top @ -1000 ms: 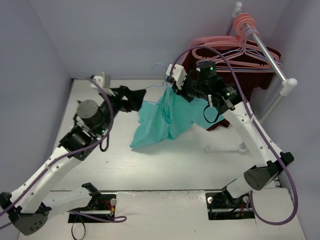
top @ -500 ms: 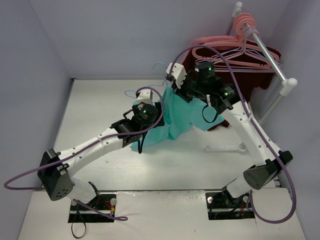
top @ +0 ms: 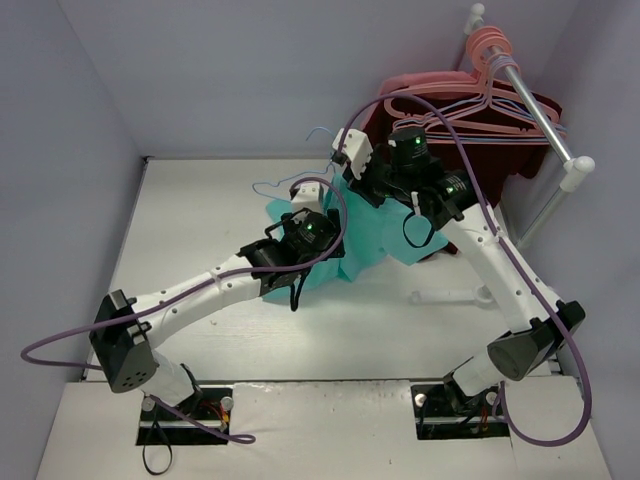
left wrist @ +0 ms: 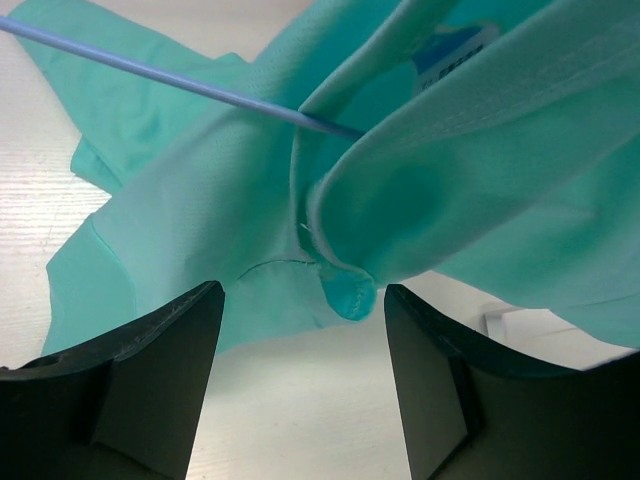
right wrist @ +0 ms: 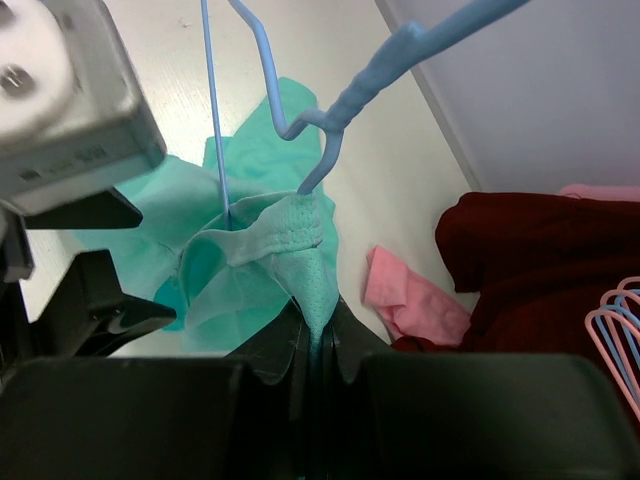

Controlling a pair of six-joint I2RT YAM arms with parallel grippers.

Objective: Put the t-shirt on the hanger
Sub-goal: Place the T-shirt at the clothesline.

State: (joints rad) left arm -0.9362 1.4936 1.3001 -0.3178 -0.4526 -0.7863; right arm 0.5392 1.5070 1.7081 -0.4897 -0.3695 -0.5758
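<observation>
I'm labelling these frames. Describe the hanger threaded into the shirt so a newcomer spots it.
Start at the white table; a teal shirt hangs bunched over its back middle. The hanger pokes out of it: thin and light blue, unlike the thicker pink hangers on the rail.

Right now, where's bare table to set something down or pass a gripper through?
Free: the table strip between the left wall and the left arm; the near-middle patch between both arms. Crowded: back centre, where the left gripper, right gripper, t-shirt and hanger bunch, and the back-right corner with maroon garment and pink hangers.
</observation>
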